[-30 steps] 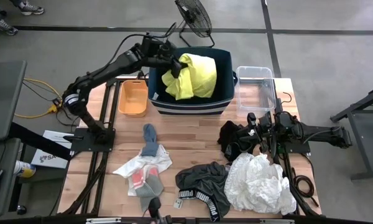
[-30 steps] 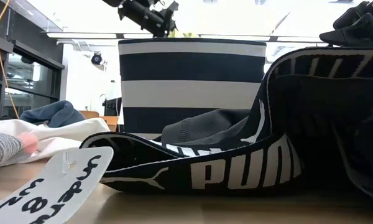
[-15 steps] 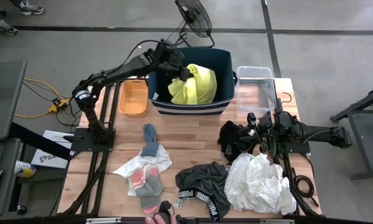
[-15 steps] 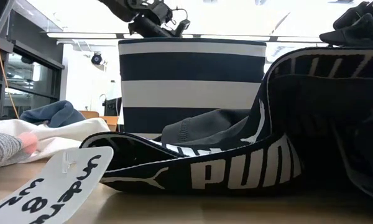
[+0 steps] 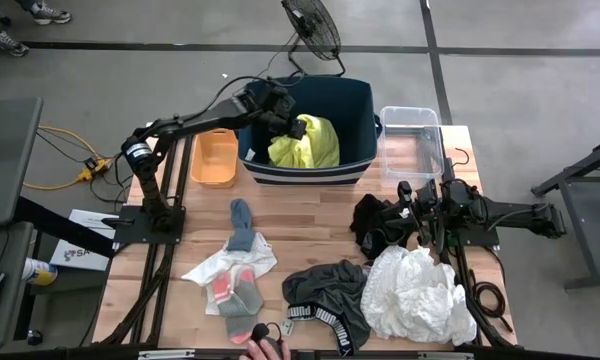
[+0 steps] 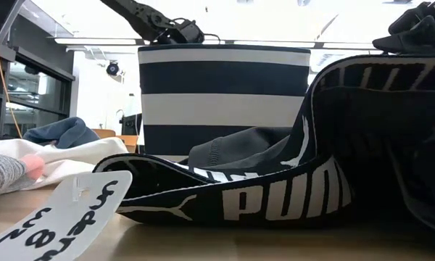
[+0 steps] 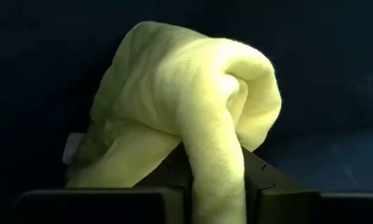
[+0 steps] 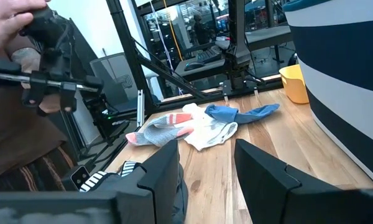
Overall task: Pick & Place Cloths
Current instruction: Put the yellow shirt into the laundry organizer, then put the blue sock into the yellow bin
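The yellow shirt [image 5: 307,142] hangs inside the navy bin [image 5: 352,104], pinched between the left gripper [image 5: 296,128]'s narrowly parted fingers. Best to lower it well below the rim before letting go. The right gripper [image 5: 412,213] waits half-open above a black garment [image 5: 375,222], holding nothing.

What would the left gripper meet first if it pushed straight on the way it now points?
Probably the dark inner wall or floor of the navy bin. The left gripper points into it, fingers pinching the yellow shirt, which bunches ahead and would press in first. Depth is unclear.
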